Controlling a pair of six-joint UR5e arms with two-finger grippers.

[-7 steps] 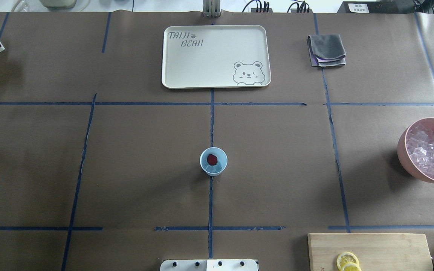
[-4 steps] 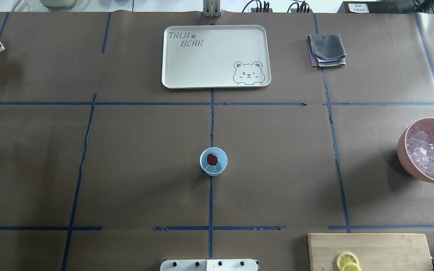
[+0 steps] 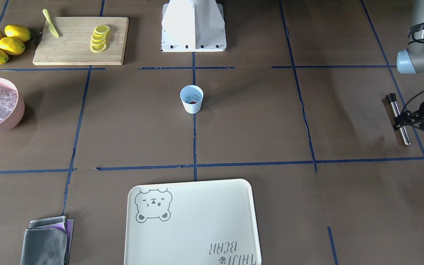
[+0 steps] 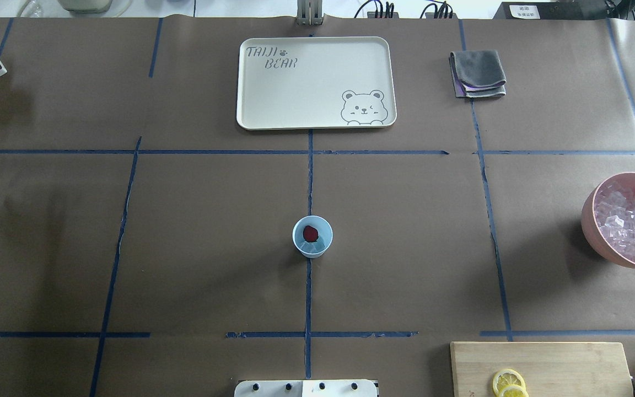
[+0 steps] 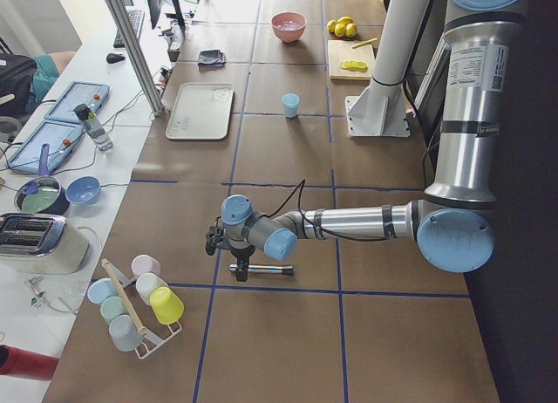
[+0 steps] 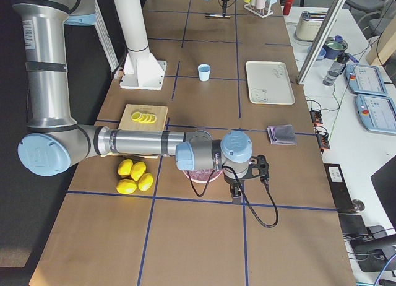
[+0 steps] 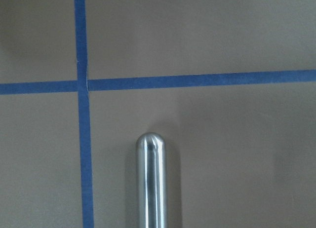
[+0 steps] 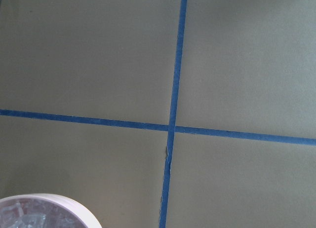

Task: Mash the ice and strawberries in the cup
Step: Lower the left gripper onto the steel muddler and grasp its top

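A small white cup (image 4: pixel 312 236), pale blue inside, stands upright on the brown paper-covered table straight out from the robot's white base (image 4: pixel 305 388), on the blue tape line that runs away from it. Inside lie one dark red strawberry (image 4: pixel 310 233) and a few clear ice cubes (image 4: pixel 320 245) beside it. Both look whole, so no mashing seems to have been done yet.

Far out to the base's left, well apart from the cup, the left gripper (image 3: pixel 400 120) hangs open just above a steel muddler (image 3: pixel 403 134) with a black cap, not yet gripping it. The muddler lies roughly level, on the table, and its rounded steel end shows in the left wrist view.

The step in hand looks like fetching the tool. Next, the muddler would need gripping, carrying to the cup, turning upright with the rounded end down, and lowering inside the narrow rim. The cup is light and nothing holds it, so an off-centre press could tip it or slide it.

Far out to the base's right, the right gripper (image 6: pixel 237 196) hangs just beside a pink bowl (image 4: pixel 590 220) heaped with more ice. Whether its fingers are spread or closed cannot be told, since only the side view shows it.
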